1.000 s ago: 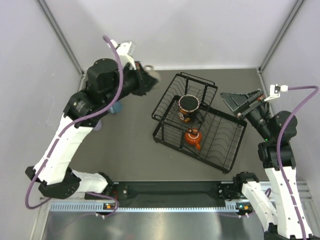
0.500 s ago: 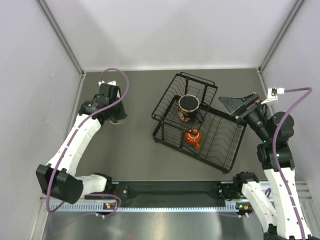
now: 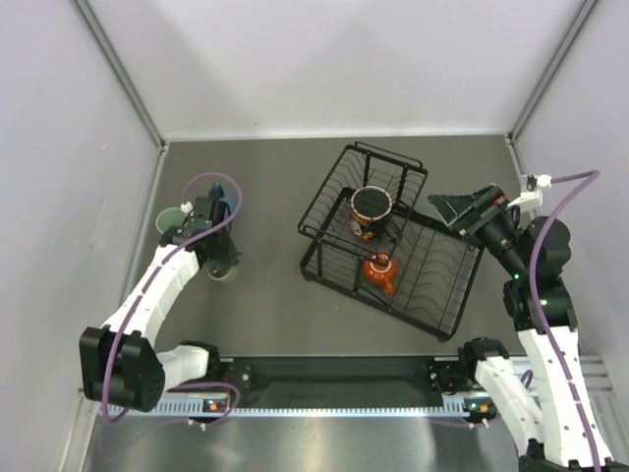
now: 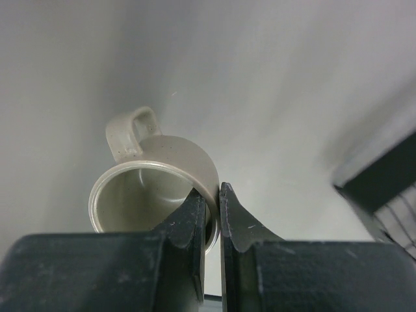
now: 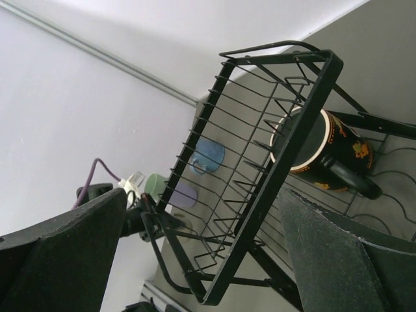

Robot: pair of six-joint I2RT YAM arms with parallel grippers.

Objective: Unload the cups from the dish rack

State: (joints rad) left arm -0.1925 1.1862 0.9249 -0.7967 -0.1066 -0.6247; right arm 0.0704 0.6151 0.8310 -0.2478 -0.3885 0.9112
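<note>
The left gripper is seen clenched on the rim of the small beige mug, one finger inside the cup and the other pressed against its outer wall. The mug is held upright, its handle turned away from the fingers, at the left side of the table and well apart from the dish rack. Whether its base touches the table cannot be told.

Three cups are found outside the rack, close to the left arm. The green tumbler is stood upright near the table's left edge. The blue mug and the lavender tumbler are made out just beside it through the rack wires in the right wrist view.

Two cups are left in the rack. The patterned mug is stood upside down, base up, toward the far end by the raised tier. The orange cup is placed on the lower wires, nearer the arms.

The right gripper is held spread wide, with nothing between its fingers, beside the rack's right edge.
</note>
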